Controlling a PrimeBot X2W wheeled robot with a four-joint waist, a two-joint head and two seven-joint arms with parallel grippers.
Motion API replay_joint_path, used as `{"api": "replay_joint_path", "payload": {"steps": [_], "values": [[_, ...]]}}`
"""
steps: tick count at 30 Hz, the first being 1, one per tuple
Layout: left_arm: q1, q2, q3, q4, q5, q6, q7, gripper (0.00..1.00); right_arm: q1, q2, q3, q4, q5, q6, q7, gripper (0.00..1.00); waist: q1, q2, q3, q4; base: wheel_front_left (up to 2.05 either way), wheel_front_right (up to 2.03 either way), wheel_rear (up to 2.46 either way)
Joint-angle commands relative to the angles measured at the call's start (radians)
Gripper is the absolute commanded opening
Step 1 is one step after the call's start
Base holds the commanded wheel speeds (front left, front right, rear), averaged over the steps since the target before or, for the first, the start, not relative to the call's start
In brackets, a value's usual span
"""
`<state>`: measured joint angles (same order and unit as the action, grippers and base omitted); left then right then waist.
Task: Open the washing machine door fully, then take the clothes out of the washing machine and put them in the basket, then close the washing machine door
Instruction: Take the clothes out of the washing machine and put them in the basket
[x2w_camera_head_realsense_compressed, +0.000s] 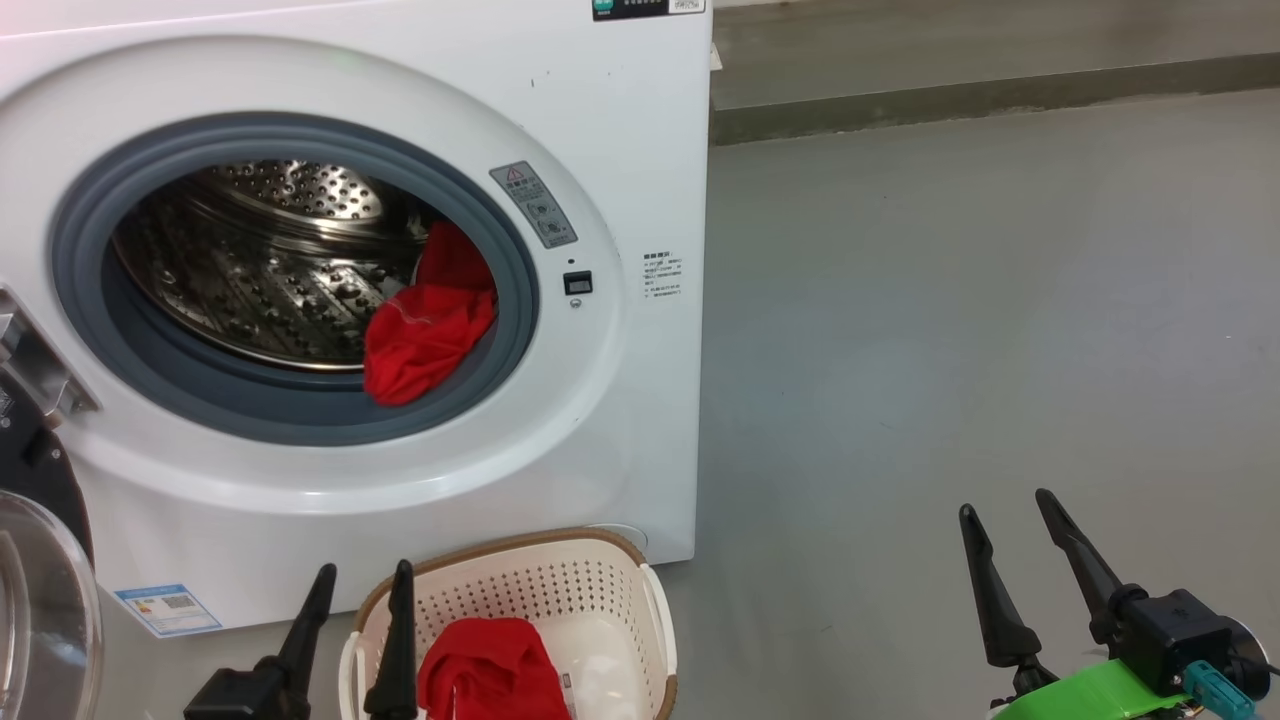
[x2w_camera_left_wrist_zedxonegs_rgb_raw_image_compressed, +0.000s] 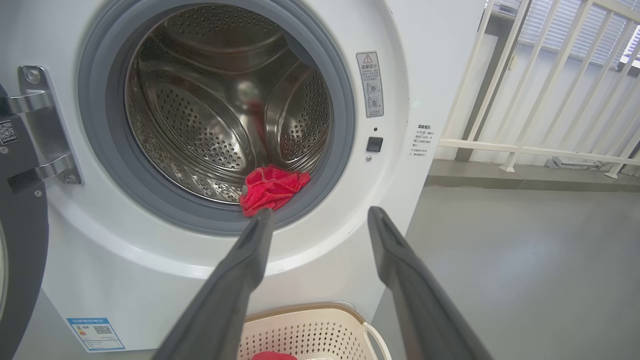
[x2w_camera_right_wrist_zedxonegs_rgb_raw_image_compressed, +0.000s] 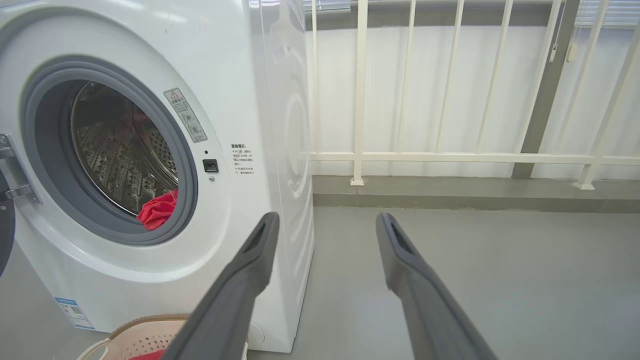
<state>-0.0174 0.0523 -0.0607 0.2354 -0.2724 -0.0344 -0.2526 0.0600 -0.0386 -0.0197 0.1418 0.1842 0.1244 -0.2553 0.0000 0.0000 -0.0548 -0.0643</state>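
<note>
Gaping empty: left claw (x2w_camera_head_realsense_compressed: 365, 566), right claw (x2w_camera_head_realsense_compressed: 1005, 500); one red fabric garment (x2w_camera_head_realsense_compressed: 490, 665) in cream perforated basket (x2w_camera_head_realsense_compressed: 520, 545), second garment (x2w_camera_head_realsense_compressed: 430, 320) in white washing machine (x2w_camera_head_realsense_compressed: 620, 130).

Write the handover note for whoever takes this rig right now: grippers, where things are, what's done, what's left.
Left gripper: open, empty, beside the basket.
Right gripper: open, empty, over the floor right of the washing machine.
Door: swung open on the left.
Done: door opened; one red garment lies in the basket.
Left: second red garment sits at the front of the drum; move it to the basket, then close the door.
</note>
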Motion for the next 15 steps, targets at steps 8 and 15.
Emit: {"api": "replay_joint_path", "payload": {"steps": [8,15], "values": [[-0.022,0.019,0.025,-0.028,0.028,0.030,-0.009,1.00,-0.025,-0.012,0.033,-0.026,0.008,0.006,-0.006,1.00,0.0000,0.0000,0.007,-0.004,0.00,0.00,0.00],[-0.051,0.012,0.009,-0.019,0.018,0.034,-0.009,1.00,-0.029,-0.012,0.053,-0.026,0.019,0.006,-0.006,1.00,0.0000,0.0000,0.035,-0.007,0.00,0.00,0.00]]}}
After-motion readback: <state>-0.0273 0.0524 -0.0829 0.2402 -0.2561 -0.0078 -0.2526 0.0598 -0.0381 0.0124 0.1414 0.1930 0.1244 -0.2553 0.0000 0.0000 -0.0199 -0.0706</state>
